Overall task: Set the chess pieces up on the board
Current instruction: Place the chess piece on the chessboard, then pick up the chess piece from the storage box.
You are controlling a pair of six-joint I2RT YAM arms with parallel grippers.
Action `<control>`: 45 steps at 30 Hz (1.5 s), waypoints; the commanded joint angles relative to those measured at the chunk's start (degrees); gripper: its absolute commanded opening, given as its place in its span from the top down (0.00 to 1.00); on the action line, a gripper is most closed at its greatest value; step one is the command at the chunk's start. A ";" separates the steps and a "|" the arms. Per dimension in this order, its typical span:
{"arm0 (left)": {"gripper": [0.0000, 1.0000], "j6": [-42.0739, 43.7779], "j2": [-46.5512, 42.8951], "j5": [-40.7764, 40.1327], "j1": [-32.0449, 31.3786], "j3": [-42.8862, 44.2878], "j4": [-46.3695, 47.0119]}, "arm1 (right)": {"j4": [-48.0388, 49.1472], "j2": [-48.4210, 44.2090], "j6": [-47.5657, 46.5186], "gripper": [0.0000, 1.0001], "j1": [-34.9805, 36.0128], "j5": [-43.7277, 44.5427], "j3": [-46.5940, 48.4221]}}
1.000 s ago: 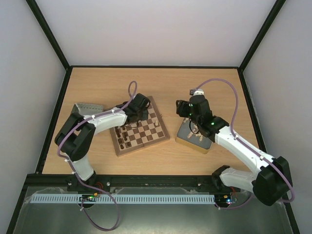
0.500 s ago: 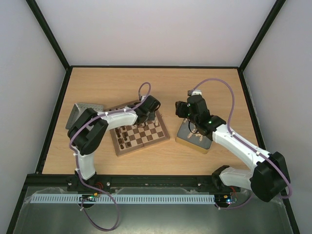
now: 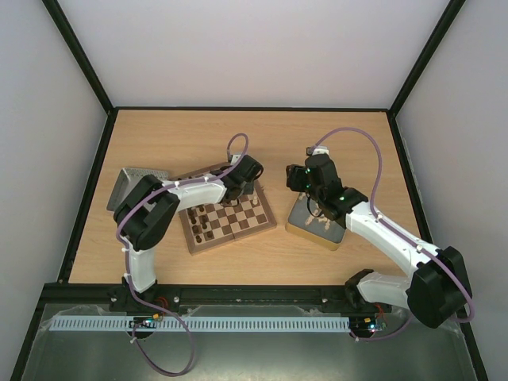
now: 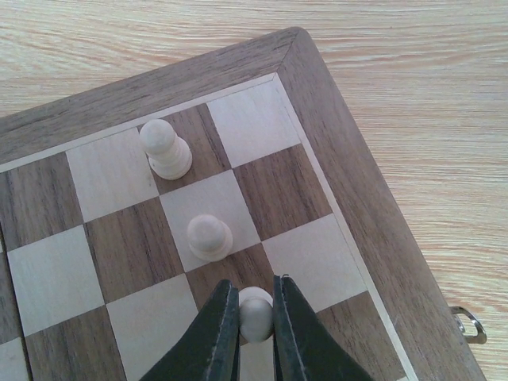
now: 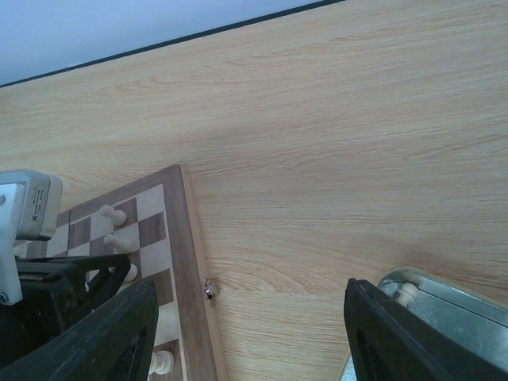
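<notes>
The board [image 3: 238, 214] lies at the table's middle, with several dark chess pieces [image 3: 198, 224] on its left side. In the left wrist view my left gripper [image 4: 255, 317] is shut on a cream pawn [image 4: 255, 311], low over the board's far right corner area. This pawn is in line with two standing cream pawns [image 4: 209, 236] [image 4: 165, 148]. From above, the left gripper [image 3: 248, 178] sits over that same corner. My right gripper [image 5: 250, 333] hangs open over bare table between the board's edge [image 5: 190, 262] and a tin, holding nothing.
A shiny tin [image 3: 316, 226] with several cream pieces [image 3: 324, 225] lies right of the board; its rim [image 5: 444, 298] shows by my right finger. A second tin [image 3: 127, 184] sits left of the board. A small metal latch [image 4: 468, 324] sticks out from the board's side.
My left arm has swung right along the board's far side, carrying the cream pawn to the far right corner. The right arm has barely moved.
</notes>
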 commanded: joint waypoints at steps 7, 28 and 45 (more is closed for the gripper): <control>0.90 -0.69 1.57 -0.70 0.14 -1.49 -2.33 | 0.25 0.35 1.39 0.37 -0.26 0.02 -0.60; 0.48 0.35 -5.88 2.92 0.23 -1.44 -3.37 | -1.62 -1.61 3.17 0.36 -0.34 1.00 -0.59; 0.40 2.77 -31.85 14.64 6.49 -14.25 6.45 | -5.15 7.21 24.07 0.56 -8.04 1.54 -6.49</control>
